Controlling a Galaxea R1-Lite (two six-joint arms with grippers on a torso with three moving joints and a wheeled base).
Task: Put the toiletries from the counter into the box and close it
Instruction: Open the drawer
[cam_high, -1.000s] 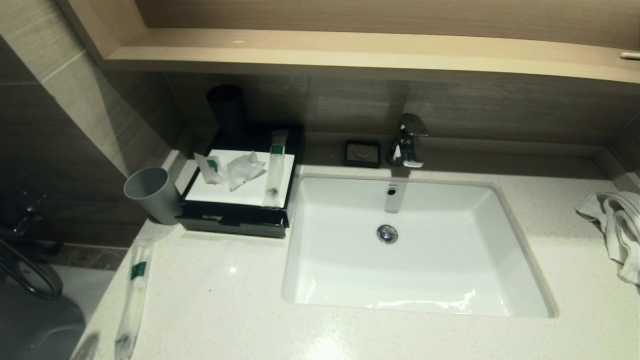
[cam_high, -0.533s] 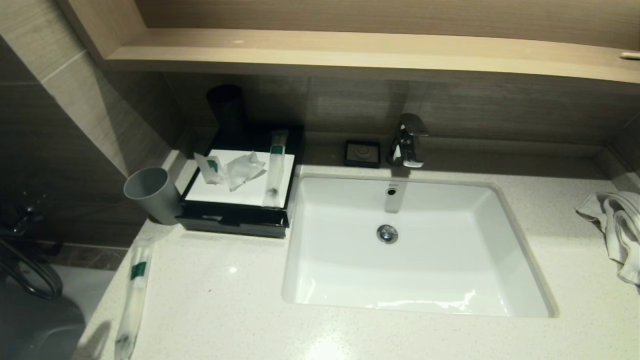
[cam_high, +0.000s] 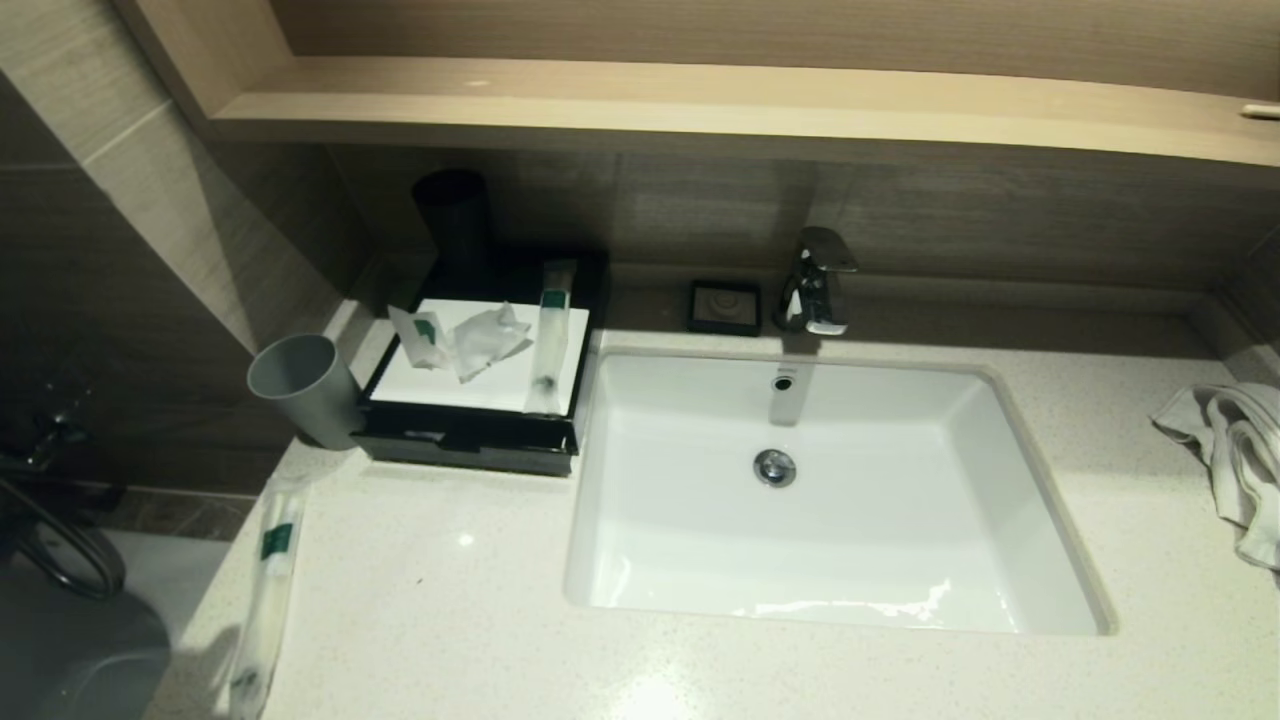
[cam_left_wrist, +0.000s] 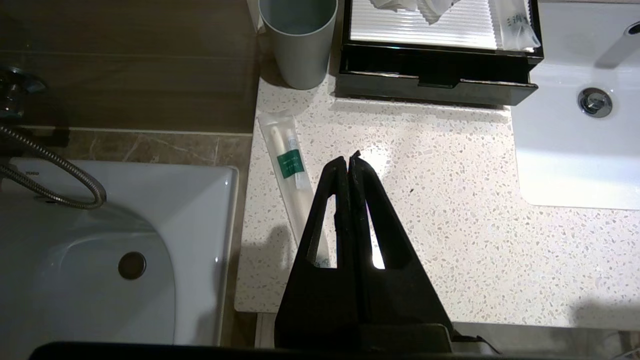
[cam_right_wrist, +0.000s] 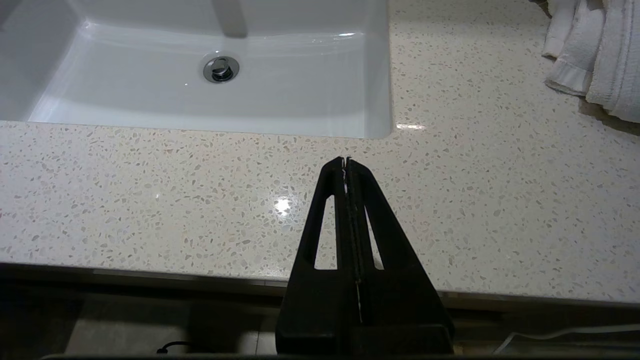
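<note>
Left gripper (cam_left_wrist: 348, 161) hovers with fingers pressed together over the bench (cam_left_wrist: 440, 210), just beside a toiletry packet (cam_left_wrist: 291, 172); right gripper (cam_right_wrist: 345, 161) likewise pinched.

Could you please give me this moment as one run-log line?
left gripper: fingers shut, empty, above counter | packet: beside it, ungrasped | box: drawer partly open | right gripper: shut, parked

No readable text anywhere. Only a green band with tiny unreadable print on the long clear packet (cam_left_wrist: 291, 165), left of centre in the left wrist view.
</note>
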